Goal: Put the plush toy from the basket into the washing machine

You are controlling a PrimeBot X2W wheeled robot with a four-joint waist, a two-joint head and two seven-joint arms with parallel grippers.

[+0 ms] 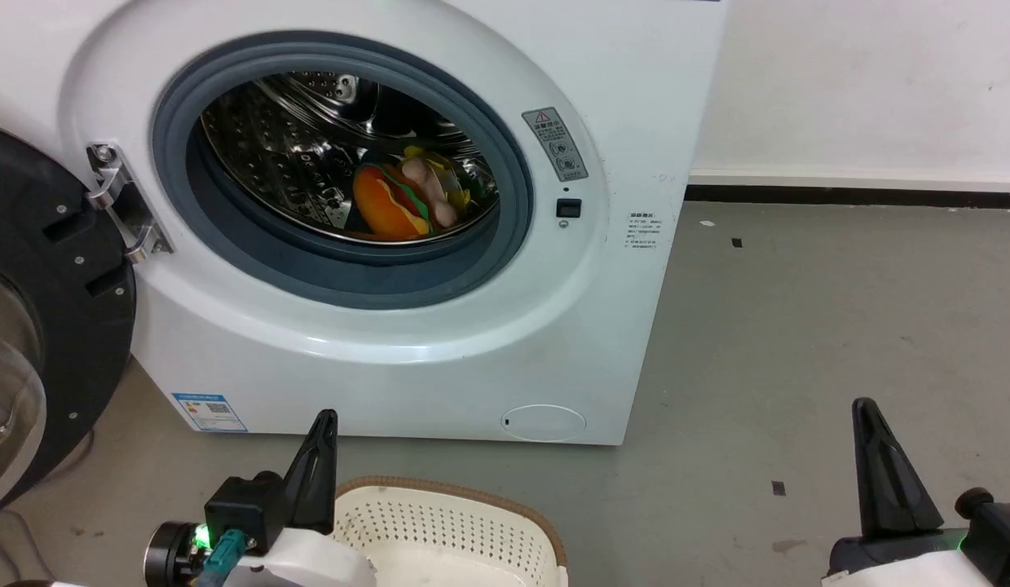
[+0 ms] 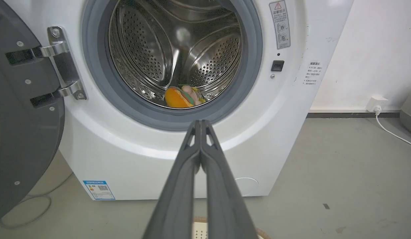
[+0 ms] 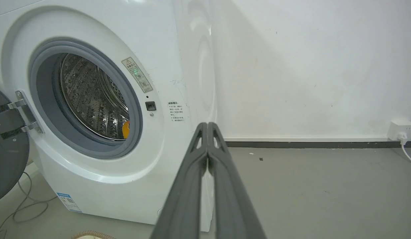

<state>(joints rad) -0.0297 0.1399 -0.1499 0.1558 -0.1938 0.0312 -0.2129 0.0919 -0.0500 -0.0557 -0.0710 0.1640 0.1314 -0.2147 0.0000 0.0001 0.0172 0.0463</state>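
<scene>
One toy [image 1: 403, 200], and it is in the drum [image 1: 293, 155]! It lies at the bottom, toward the right, orange bun part facing the opening with pink and green showing beside it. There is one washer [image 1: 390, 359], its grey ring wide to the room and its single black-framed door [image 1: 56, 326] swung fully out on the left hinge. In front of it, on the grey floor [image 1: 798, 326], sits one basket [image 1: 439, 522], with its brown rim and perforated wall at the head view's lower edge.

There are two end effectors. The left end effector [image 2: 200, 123] is narrow, its two dark fingers pressed together tip to tip. It sits just beside the basket's left rim and aims at the washer's opening. The right end effector [image 3: 207, 124] is narrow too, fingers touching. It sits low on the right above the floor, well apart from the basket. On the far wall, one white socket [image 3: 402, 130] has a cable trailing down.
</scene>
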